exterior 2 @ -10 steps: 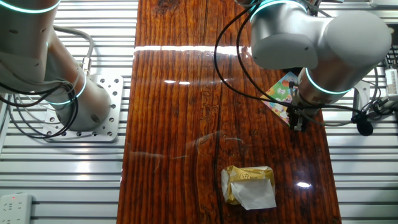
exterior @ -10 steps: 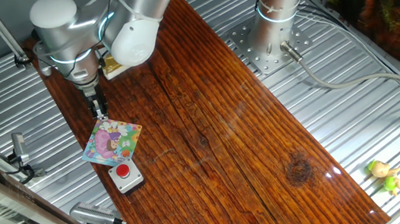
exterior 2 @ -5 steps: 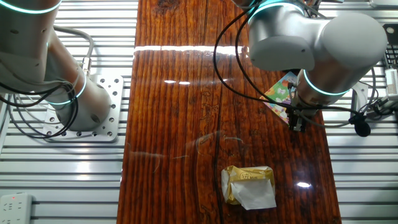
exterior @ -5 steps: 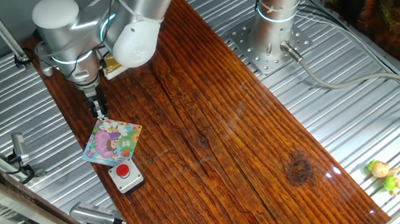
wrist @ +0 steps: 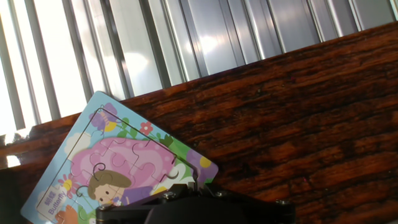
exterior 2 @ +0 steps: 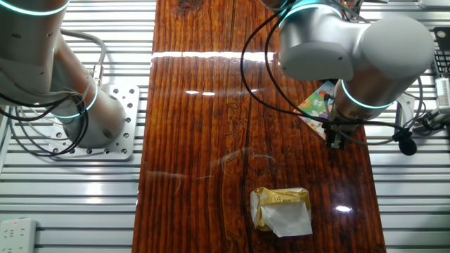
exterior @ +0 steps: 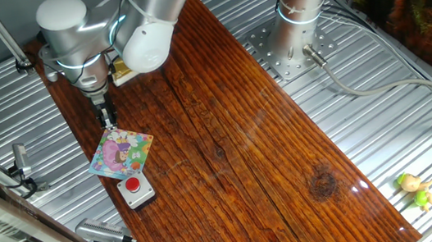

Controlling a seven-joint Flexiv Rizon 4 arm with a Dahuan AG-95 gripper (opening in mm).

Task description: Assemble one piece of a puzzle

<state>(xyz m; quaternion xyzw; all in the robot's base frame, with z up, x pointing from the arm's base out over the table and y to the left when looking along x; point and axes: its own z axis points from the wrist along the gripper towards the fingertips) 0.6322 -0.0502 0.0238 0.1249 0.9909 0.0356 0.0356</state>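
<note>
One fixed view: the gripper [exterior: 106, 118] points down just above the far corner of the puzzle [exterior: 122, 152], which lies flat near the wooden table's [exterior: 237, 160] edge beside a grey box with a red button [exterior: 135, 189]

The other fixed view: the arm hides most of the puzzle [exterior 2: 318, 102]; a gold wrapper [exterior 2: 281, 209] lies apart

Hand view: the puzzle [wrist: 118, 171] fills the lower left; whether the fingers are open or closed cannot be told

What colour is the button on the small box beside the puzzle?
Red button on a grey box; clearest in the fixed view showing the puzzle.
</note>
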